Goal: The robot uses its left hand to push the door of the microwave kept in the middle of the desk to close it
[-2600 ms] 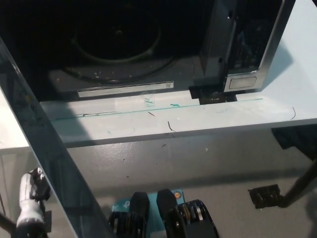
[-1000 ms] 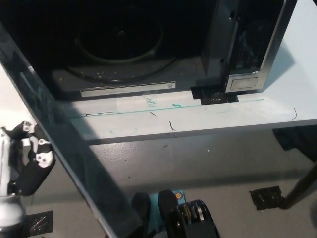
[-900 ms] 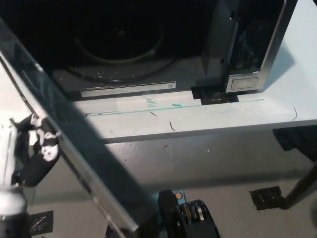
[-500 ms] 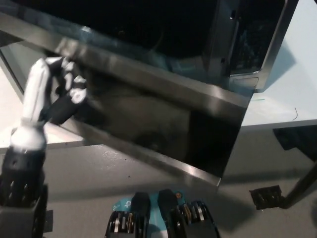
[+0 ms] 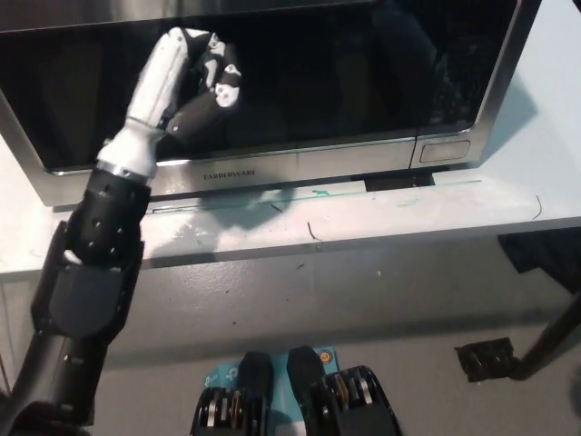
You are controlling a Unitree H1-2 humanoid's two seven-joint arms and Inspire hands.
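Door (image 5: pixel 300 82) flush against microwave (image 5: pixel 272 168) on desk (image 5: pixel 536 154), seemingly latched. Left hand (image 5: pixel 191 77) on glass, loosely curled, gripping nothing. Next: confirm closure, withdraw.

A white desk top (image 5: pixel 381 213) carries faint teal marks and thin dark scratches near its front edge. Below it lies a grey floor (image 5: pixel 363 300) with small dark specks. On the floor at the lower right sits a small black block (image 5: pixel 484 359), touching a dark rod (image 5: pixel 552 341) that rises toward the right edge.
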